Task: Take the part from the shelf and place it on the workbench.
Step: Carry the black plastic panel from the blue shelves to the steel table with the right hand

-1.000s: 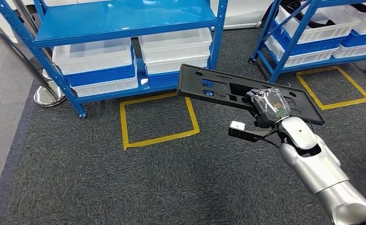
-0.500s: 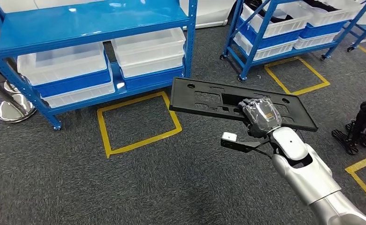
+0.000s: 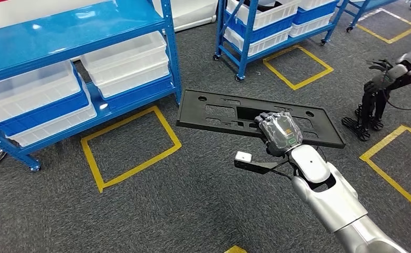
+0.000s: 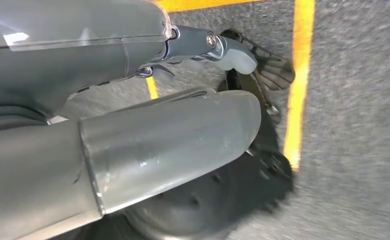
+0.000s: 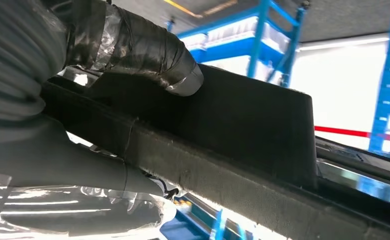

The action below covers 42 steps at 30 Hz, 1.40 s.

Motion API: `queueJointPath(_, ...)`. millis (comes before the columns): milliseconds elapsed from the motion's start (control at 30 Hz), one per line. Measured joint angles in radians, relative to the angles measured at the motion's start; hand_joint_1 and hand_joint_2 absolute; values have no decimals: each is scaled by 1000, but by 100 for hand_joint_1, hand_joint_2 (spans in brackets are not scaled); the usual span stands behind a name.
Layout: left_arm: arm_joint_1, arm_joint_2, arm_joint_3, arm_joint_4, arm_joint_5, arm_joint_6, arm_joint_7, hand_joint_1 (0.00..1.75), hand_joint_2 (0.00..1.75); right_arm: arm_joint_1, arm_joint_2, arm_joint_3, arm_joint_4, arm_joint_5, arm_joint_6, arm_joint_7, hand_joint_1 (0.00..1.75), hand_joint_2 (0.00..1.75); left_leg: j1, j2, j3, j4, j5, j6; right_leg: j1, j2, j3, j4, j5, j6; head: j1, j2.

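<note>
The part (image 3: 214, 113) is a long, flat black panel with cut-outs, held level above the grey carpet in the head view. My right hand (image 3: 280, 132), wrapped in clear film, grips it by its near long edge, right of the middle. In the right wrist view the film-wrapped fingers (image 5: 133, 45) lie over the top of the part (image 5: 253, 120) and the taped thumb is underneath. My left hand (image 4: 158, 130) hangs over the carpet with nothing in it, its fingers apart.
A blue shelf (image 3: 61, 31) with white bins (image 3: 124, 58) stands at the far left, and a second blue shelf (image 3: 266, 21) at the back. Yellow tape squares (image 3: 129, 137) mark the carpet. At the right edge a silver arm (image 3: 403, 68) hangs over a black stand (image 3: 369, 110).
The whole picture has swung: the shelves slid left and the silver arm and black stand came in at the right, so the camera turned. My right hand still holds the part.
</note>
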Motion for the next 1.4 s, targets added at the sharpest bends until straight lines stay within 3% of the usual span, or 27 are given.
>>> queueJointPath(33,1,9,0,19,-5,6,-6,0,0,4,3,1,0,2,0,1,175,175,0,-3,-17,32,-2,0,1,14,-1,3,0,-1,0,0)
queueJointPath(67,1,17,0,36,-8,9,-9,0,0,7,5,2,0,3,0,1,175,175,0,-4,-16,26,17,1,1,29,-2,6,-1,-1,0,0)
queueJointPath(100,0,25,0,52,-10,11,-11,0,0,9,6,4,0,4,0,1,175,175,1,-8,2,-19,52,3,1,43,-3,10,-1,0,0,0)
queueJointPath(167,-1,37,0,74,-12,15,-17,0,0,10,9,5,-1,6,0,1,175,175,3,-45,57,-151,117,7,1,69,-7,21,-5,4,0,0)
queueJointPath(233,-2,46,-1,93,-19,23,-25,0,0,10,11,5,-5,9,-1,2,175,175,5,-75,83,-220,136,10,0,92,-18,30,-5,15,0,0)
queueJointPath(300,-3,53,-1,113,-30,33,-36,0,0,16,11,3,-10,13,-1,5,175,175,3,-61,86,-226,138,17,-4,114,-27,30,1,29,0,0)
queueJointPath(367,-6,61,-4,134,-44,44,-48,0,0,30,7,0,-24,18,-4,11,175,175,4,-37,90,-236,147,30,-4,92,-37,45,-9,40,1,0)
queueJointPath(467,-7,65,-12,165,-64,57,-71,0,0,83,-28,-19,-80,20,-17,25,175,175,4,-9,92,-243,151,43,-5,15,-101,188,-89,53,3,0)
queueJointPath(533,-4,64,-15,180,-71,61,-82,0,0,147,-73,-49,-138,11,-24,27,175,175,2,8,93,-243,149,44,-10,3,-143,279,-120,59,3,0)
queueJointPath(567,-1,62,-16,185,-74,61,-86,0,0,178,-95,-65,-165,6,-25,25,175,175,2,17,93,-243,147,44,-11,1,-142,280,-112,61,3,0)
queueJointPath(600,1,60,-16,189,-77,62,-87,0,0,204,-116,-81,-190,3,-25,23,175,175,2,28,95,-243,144,42,-10,-4,-123,243,-87,60,3,0)
queueJointPath(667,3,54,-16,192,-82,62,-87,0,0,234,-143,-108,-227,0,-25,16,175,175,0,53,101,-243,138,35,-4,-37,-51,108,-30,53,3,0)
queueJointPath(733,2,49,-16,194,-83,61,-87,0,0,246,-157,-132,-253,-1,-22,10,175,175,-4,77,107,-244,131,25,6,-63,-8,24,-6,42,2,0)
queueJointPath(800,-2,47,-16,194,-82,61,-85,0,0,246,-160,-146,-261,4,-17,1,175,175,-6,100,115,-248,126,15,11,-47,-7,14,-6,31,2,0)
queueJointPath(833,-5,47,-16,194,-78,62,-83,0,0,242,-156,-146,-260,11,-12,-4,175,175,-5,101,118,-247,122,10,8,-36,-5,10,-4,25,2,0)
queueJointPath(900,-10,48,-15,194,-69,66,-78,0,0,217,-138,-136,-248,31,-1,-6,175,175,-3,66,106,-206,90,2,2,-12,-1,-1,3,11,2,0)
queueJointPath(967,-12,49,-15,194,-62,71,-74,0,0,185,-110,-118,-230,45,5,-1,175,175,0,15,53,-95,29,-1,0,10,-2,-4,7,0,2,0)
queueJointPath(1000,-12,50,-14,194,-60,73,-73,0,0,173,-97,-110,-221,48,7,1,175,175,0,3,21,-31,3,-1,2,21,-3,-3,7,-3,2,0)
queueJointPath(1033,-11,50,-14,194,-59,74,-72,0,0,166,-86,-102,-214,49,9,2,175,175,0,-2,-3,12,-7,-2,3,33,-4,0,6,-4,2,0)
queueJointPath(1067,-11,50,-14,194,-59,77,-72,0,0,160,-77,-96,-206,50,10,3,175,175,-1,-5,-13,22,3,-1,5,44,-5,3,5,-4,2,0)
queueJointPath(1133,-11,51,-14,194,-61,86,-72,0,0,148,-63,-87,-194,51,10,4,175,175,-1,-16,21,-64,70,4,7,67,-6,11,3,-3,2,0)
queueJointPath(1167,-11,53,-14,194,-64,92,-72,0,0,141,-56,-82,-189,52,9,6,175,175,0,-36,49,-129,101,9,7,77,-7,14,2,-1,2,0)
queueJointPath(1233,-10,55,-13,194,-68,100,-72,0,0,127,-44,-74,-181,53,9,11,175,175,0,-69,87,-218,132,16,6,99,-14,22,1,6,2,0)
queueJointPath(1267,-10,56,-13,194,-69,103,-72,0,0,123,-39,-70,-177,53,9,12,175,175,-2,-77,93,-231,132,18,3,109,-19,23,3,13,2,0)
queueJointPath(1333,-12,56,-13,194,-70,105,-72,0,0,120,-33,-66,-171,54,8,14,175,175,-3,-56,97,-242,140,25,-2,122,-24,22,7,26,2,0)
queueJointPath(1400,-13,57,-13,194,-70,106,-72,0,0,117,-32,-61,-167,55,8,14,175,175,0,-33,105,-259,150,37,0,81,-38,49,-11,36,4,0)
